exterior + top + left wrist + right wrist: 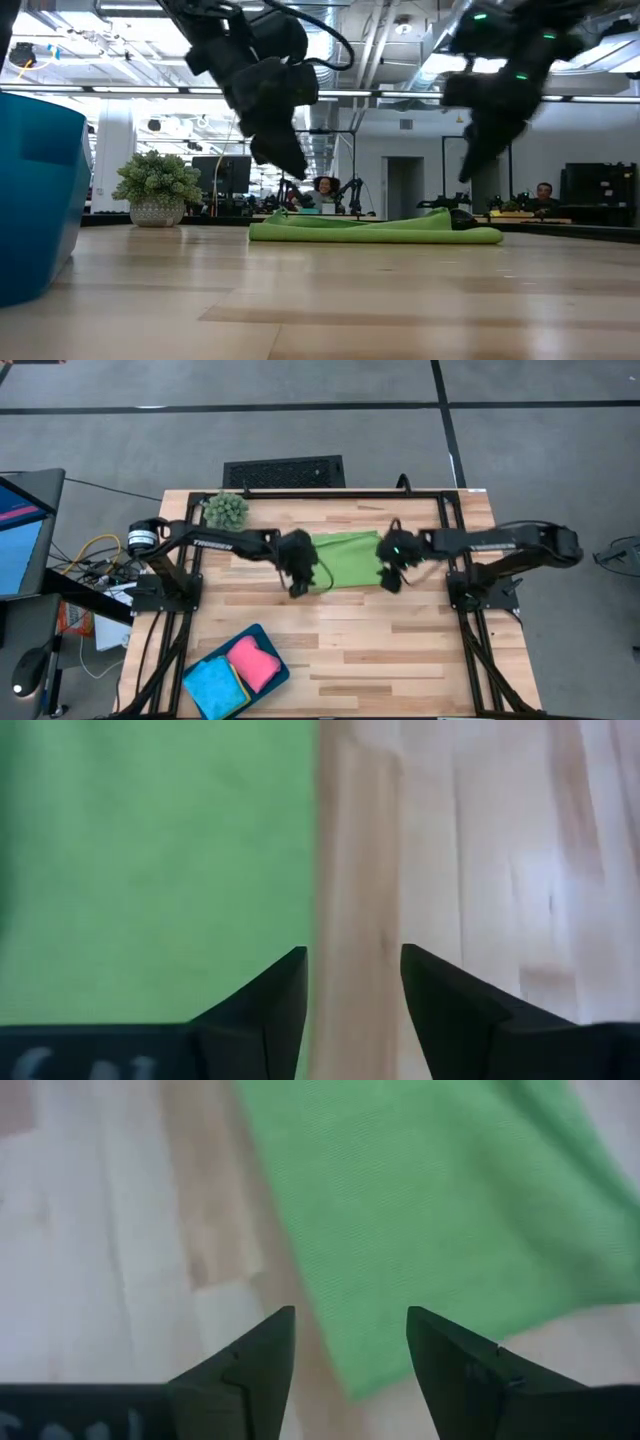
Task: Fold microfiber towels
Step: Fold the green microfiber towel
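Observation:
A green towel (pixel 348 558) lies folded flat on the wooden table (pixel 330 650), between the two arms. In the low view it shows as a low doubled strip (pixel 375 232). My left gripper (pixel 352 982) hangs open above the towel's left edge (pixel 300 850), touching nothing. My right gripper (pixel 350 1342) hangs open above the towel's right near corner (pixel 345 1375), also clear of it. A pink towel (pixel 254 663) and a bright blue towel (pixel 215 685) lie folded in the teal tray (pixel 270 642) at the near left.
A spiky green ball plant (pixel 227 510) in a pot stands at the table's far left corner. The teal tray's wall (pixel 35 195) fills the left of the low view. Bare wood lies between the towel and the table's near edge. People sit in the room beyond.

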